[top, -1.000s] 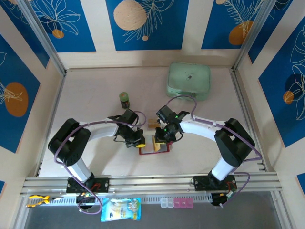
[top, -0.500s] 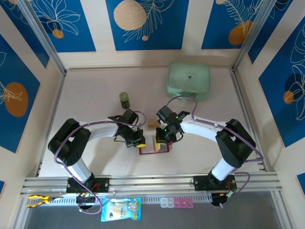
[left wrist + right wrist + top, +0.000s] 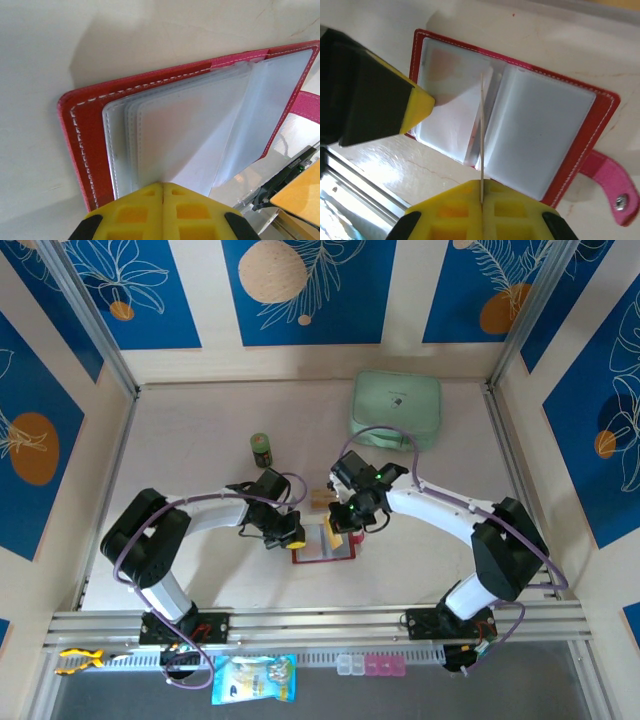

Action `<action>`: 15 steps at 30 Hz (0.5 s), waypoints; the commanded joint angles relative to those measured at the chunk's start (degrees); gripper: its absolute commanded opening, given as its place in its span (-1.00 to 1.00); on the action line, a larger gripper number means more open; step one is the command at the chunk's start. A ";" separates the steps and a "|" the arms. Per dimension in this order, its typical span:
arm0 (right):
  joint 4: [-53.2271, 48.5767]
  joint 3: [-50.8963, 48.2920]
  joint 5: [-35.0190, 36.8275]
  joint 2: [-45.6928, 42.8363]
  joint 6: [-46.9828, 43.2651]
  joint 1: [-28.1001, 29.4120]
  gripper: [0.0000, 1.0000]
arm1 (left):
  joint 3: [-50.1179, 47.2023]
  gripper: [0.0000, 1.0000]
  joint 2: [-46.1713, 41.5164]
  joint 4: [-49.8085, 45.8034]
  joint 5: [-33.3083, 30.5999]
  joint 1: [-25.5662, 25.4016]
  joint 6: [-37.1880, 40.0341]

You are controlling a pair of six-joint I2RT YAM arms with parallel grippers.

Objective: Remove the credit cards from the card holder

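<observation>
The holder (image 3: 601, 125) is red with white stitching. Its snap tab (image 3: 610, 182) is pink with a silver stud, and its sleeves (image 3: 190, 135) are a milky, greyish clear. An orange card (image 3: 300, 192) shows at lower right of the left wrist view. The jaws are yellow, backed with black. The surface (image 3: 200, 440) is pale cream. The case (image 3: 395, 410) is mint green. The wall panels (image 3: 300, 290) are blue with white leaf outlines and tan or orange discs.
</observation>
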 commanded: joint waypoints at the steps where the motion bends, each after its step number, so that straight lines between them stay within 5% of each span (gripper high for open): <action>1: -5.14 2.38 0.65 -0.63 -13.34 -0.60 -0.91 | -0.33 -0.90 -1.61 -0.34 -0.56 -0.45 1.33; 15: -11.22 7.60 10.86 1.70 -57.44 0.64 -1.00 | -0.53 -0.84 -4.38 -0.70 -2.64 -0.30 1.14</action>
